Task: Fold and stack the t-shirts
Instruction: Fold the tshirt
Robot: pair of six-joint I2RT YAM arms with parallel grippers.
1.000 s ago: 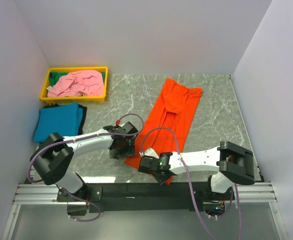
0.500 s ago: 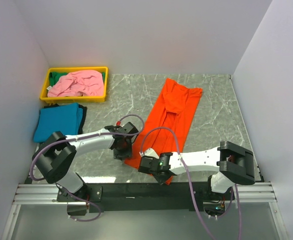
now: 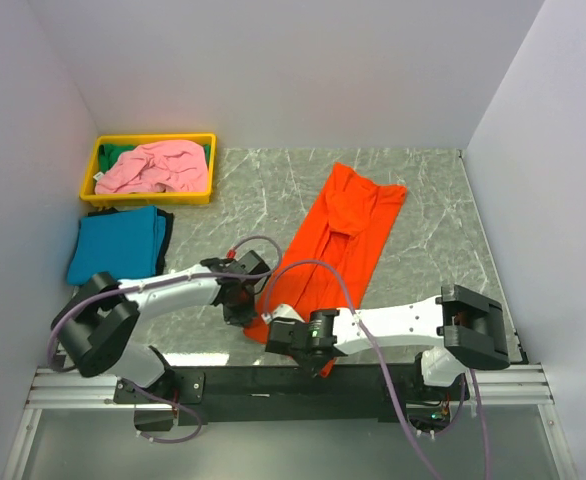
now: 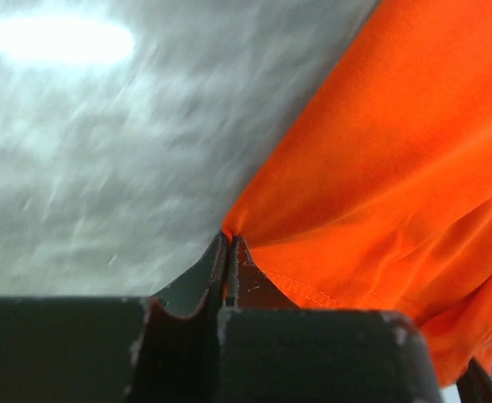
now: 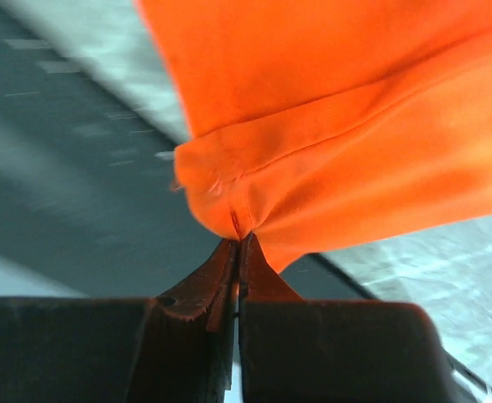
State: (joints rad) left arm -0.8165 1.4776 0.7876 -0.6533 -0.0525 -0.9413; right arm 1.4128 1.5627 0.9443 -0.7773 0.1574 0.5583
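The bright orange t-shirt [image 3: 340, 232] lies as a long folded strip running diagonally across the marble table, far end at the upper right. My left gripper [image 3: 245, 304] is shut on the near left edge of the orange cloth; in the left wrist view its jaws [image 4: 227, 238] pinch a corner of the orange t-shirt [image 4: 380, 168]. My right gripper [image 3: 293, 340] is shut on the near corner, where the jaws [image 5: 240, 240] bunch the orange cloth [image 5: 330, 109]. The teal t-shirt [image 3: 118, 245] lies folded at the left. The pink t-shirt [image 3: 158, 165] is crumpled in the tray.
A yellow tray [image 3: 149, 198] stands at the back left, with some green cloth [image 3: 121, 152] under the pink shirt. White walls close in the marble table [image 3: 428, 250] on three sides. A black rail [image 3: 273, 380] runs along the near edge.
My left gripper has closed on the orange shirt's near edge. Both grippers have shifted slightly toward the table's near edge, and the shirt's near end has moved with them.
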